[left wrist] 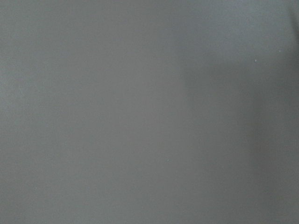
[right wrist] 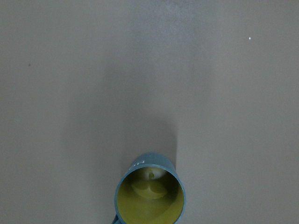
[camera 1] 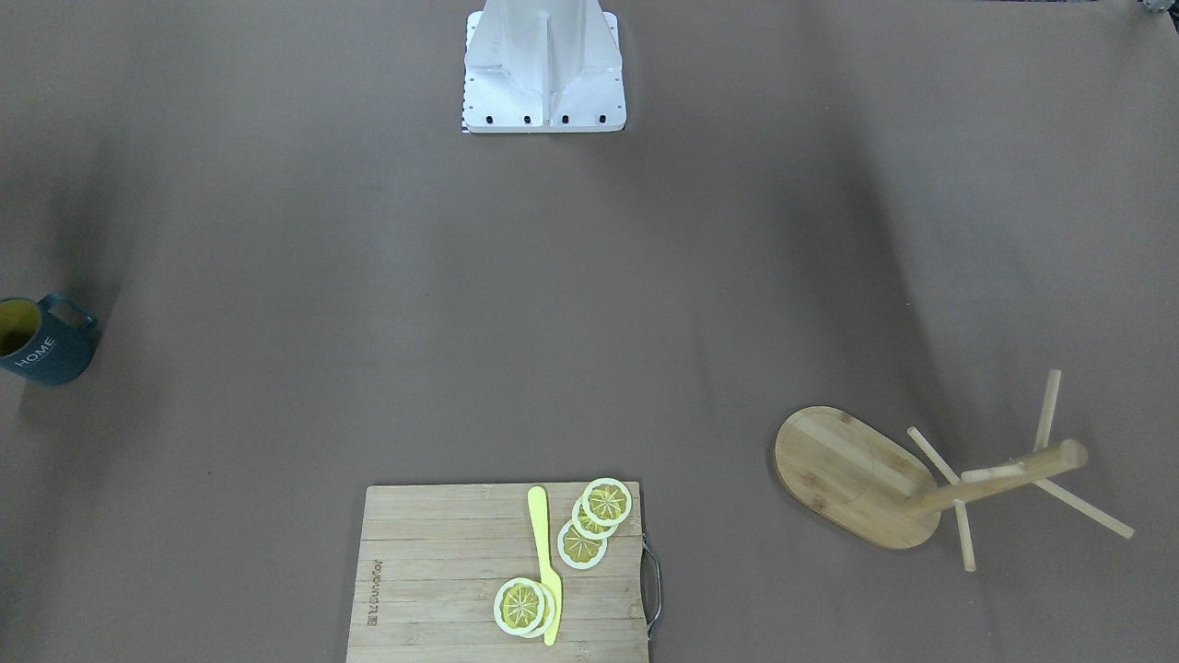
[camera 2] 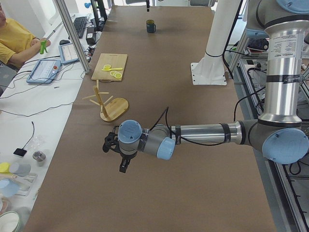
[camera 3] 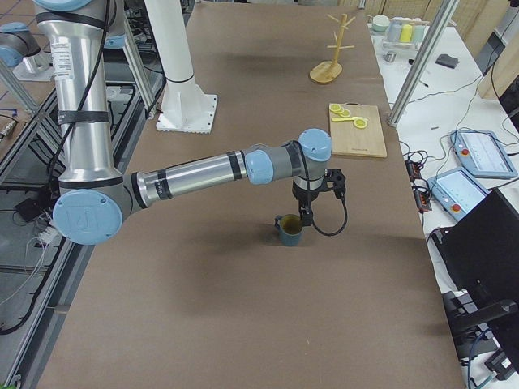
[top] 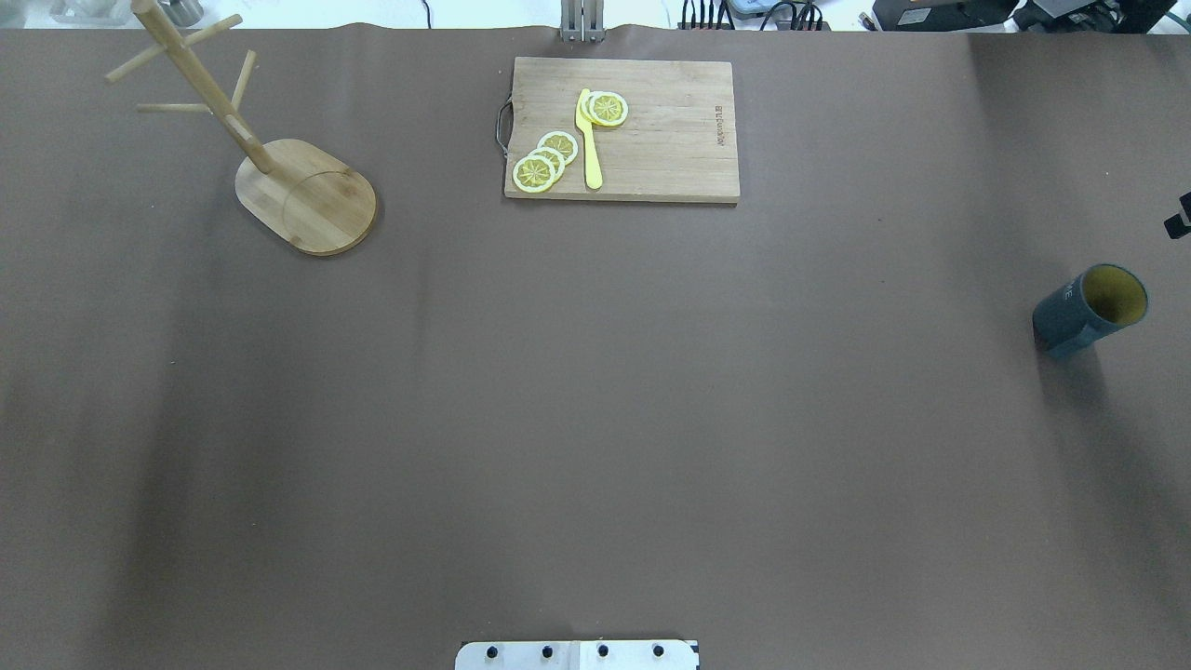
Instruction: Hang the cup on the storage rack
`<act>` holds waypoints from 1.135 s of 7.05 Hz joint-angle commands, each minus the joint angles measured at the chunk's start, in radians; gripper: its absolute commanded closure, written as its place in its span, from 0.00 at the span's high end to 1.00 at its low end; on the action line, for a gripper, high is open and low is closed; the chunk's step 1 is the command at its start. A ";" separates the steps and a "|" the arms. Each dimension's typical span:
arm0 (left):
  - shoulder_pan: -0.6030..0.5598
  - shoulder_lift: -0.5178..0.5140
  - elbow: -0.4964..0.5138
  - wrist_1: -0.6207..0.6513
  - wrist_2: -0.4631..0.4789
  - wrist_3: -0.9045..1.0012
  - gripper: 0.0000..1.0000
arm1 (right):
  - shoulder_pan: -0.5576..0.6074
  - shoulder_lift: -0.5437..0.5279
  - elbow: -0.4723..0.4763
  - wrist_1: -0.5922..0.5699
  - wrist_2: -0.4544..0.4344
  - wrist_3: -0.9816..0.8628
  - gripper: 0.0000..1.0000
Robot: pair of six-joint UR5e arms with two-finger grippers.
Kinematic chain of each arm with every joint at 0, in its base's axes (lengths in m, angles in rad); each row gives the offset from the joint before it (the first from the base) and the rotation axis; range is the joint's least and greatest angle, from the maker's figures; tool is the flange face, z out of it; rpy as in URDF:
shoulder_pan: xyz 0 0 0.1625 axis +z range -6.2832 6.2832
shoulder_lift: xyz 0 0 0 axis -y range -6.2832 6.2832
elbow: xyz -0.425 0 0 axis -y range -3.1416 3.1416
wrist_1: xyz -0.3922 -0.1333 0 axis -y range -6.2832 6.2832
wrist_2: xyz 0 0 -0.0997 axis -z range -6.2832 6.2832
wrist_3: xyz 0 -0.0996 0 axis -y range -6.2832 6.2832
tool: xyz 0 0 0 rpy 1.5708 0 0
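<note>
The dark teal cup (camera 1: 46,345) with "HOME" lettering stands upright and alone well in from the table's edges on my right side (top: 1084,312). Its yellow inside shows at the bottom of the right wrist view (right wrist: 150,196). My right gripper (camera 3: 306,217) hangs just above and beside the cup, apart from it; I cannot tell whether it is open or shut. The bamboo storage rack (top: 307,195) stands upright at the far left, its pegs bare (camera 1: 1004,474). My left gripper (camera 2: 123,165) hovers over bare table on my left side; its state cannot be told.
A slatted cutting board (top: 651,130) with lemon slices (top: 544,160) and a yellow knife (top: 589,140) lies at the far middle of the table. The robot's white base (camera 1: 543,83) is at the near middle edge. People and devices sit on a side table (camera 2: 46,70).
</note>
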 commanded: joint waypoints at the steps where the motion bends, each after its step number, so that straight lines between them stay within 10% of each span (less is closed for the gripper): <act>1: 0.000 0.004 0.007 -0.001 0.002 0.000 0.98 | -0.025 -0.004 -0.024 0.000 -0.020 0.006 1.00; 8: 0.001 -0.028 0.026 -0.004 0.003 -0.198 0.98 | -0.086 0.057 -0.240 0.128 -0.025 0.045 1.00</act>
